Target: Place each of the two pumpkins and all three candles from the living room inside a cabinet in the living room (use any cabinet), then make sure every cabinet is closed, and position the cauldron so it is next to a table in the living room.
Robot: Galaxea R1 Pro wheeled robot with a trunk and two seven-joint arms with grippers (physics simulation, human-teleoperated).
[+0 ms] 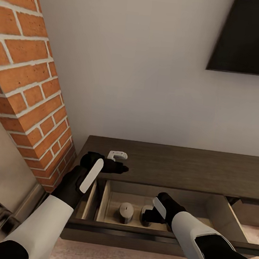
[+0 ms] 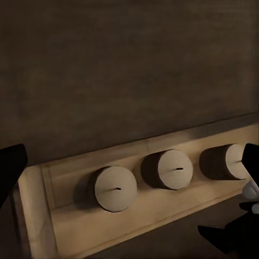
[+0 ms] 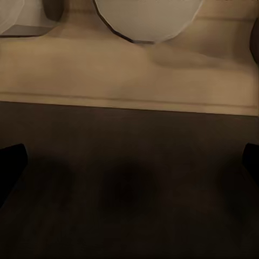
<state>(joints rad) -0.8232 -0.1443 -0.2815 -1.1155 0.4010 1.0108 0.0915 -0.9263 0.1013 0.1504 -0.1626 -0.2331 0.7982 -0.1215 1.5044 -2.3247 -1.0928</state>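
Candles in open drawer, lower centre of head view.
Three squat cream round candles (image 2: 115,188) sit in the long dark-brown wooden cabinet (image 1: 174,162) w/ pale-lined drawer; left gripper (image 1: 119,167) fingers wide, right gripper (image 1: 146,216) fingers spread, empty.

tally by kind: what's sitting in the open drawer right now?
candles: 3, in a row in the cabinet drawer
pumpkins: 0 visible
Total: 3
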